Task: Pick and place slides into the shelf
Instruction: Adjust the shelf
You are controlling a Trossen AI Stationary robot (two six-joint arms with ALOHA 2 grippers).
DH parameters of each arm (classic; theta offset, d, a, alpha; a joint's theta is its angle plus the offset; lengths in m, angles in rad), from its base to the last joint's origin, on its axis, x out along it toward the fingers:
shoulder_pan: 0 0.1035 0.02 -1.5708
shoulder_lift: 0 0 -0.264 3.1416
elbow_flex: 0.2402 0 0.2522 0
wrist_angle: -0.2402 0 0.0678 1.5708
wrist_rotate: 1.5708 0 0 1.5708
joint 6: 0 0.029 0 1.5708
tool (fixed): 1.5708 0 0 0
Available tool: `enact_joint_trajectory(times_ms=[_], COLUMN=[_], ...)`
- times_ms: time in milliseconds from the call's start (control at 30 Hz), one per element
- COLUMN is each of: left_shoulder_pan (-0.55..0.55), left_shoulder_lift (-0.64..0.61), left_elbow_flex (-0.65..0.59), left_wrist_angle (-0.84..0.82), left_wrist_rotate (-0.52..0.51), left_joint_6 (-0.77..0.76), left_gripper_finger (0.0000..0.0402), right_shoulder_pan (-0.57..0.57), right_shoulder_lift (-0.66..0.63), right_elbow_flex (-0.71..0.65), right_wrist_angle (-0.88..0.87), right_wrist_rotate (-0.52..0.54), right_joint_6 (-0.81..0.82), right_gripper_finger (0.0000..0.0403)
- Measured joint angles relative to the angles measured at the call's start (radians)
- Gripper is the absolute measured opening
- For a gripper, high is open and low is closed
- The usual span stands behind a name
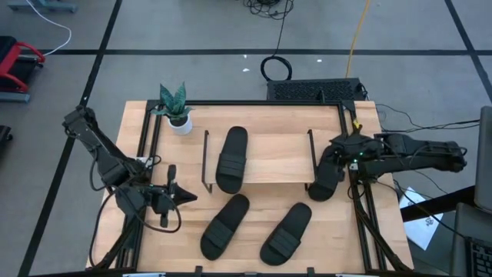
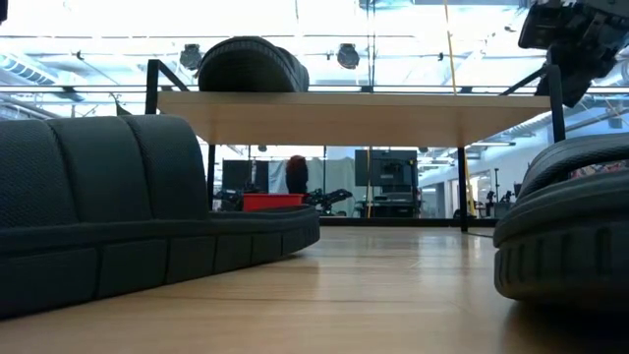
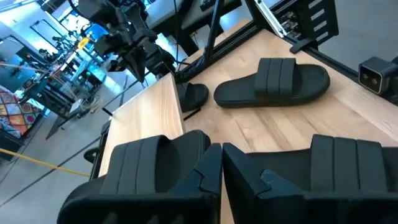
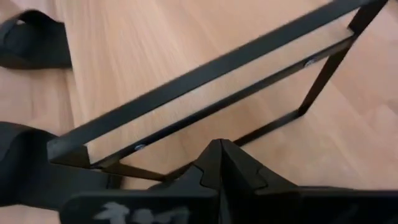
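Observation:
The shelf (image 1: 269,158) stands mid-table, and one black slide (image 1: 232,158) lies on its plank top. Two more slides (image 1: 224,225) (image 1: 286,233) lie flat on the table in front of it. The fourth slide (image 1: 323,181) lies on the table just outside the shelf's right side frame (image 4: 205,81). My right gripper (image 1: 338,152) hangs shut above that slide's far end, higher than the plank in the low view (image 2: 575,59), touching nothing. My left gripper (image 1: 175,196) waits shut near the table's left side, pointing at the slides (image 3: 273,84).
A potted plant (image 1: 175,108) stands at the far left corner of the table. A black box (image 1: 315,90) and cables lie beyond the far edge. Bare wood shows under the shelf (image 2: 393,246) and on the plank to the right of its slide (image 1: 280,158).

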Motion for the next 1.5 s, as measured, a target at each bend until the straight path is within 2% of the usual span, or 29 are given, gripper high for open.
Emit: enact_joint_trajectory(times_ms=[367, 1200, 1367, 1500], left_shoulder_pan=[0.0, 0.0, 0.0, -0.001], left_shoulder_lift=[0.0, 0.0, 0.0, 0.0], left_elbow_flex=[0.0, 0.0, 0.0, 0.0], left_wrist_angle=[0.001, 0.001, 0.001, 0.001], left_wrist_rotate=[0.0, 0.002, 0.002, 0.001], left_joint_6=[-0.02, -0.021, -0.021, 0.022], left_gripper_finger=[0.0026, 0.0026, 0.0026, 0.0026], right_shoulder_pan=[0.0, 0.0, 0.0, 0.0], right_shoulder_lift=[0.149, 0.352, 0.352, 0.279], right_elbow_flex=[0.0, -0.001, -0.001, -0.001], right_wrist_angle=[0.03, 0.231, 0.229, 0.206], right_wrist_rotate=[0.0, -0.004, -0.002, -0.001], right_joint_6=[0.007, -0.072, -0.086, -0.153], right_gripper_finger=[0.0, 0.0, 0.0, 0.0])
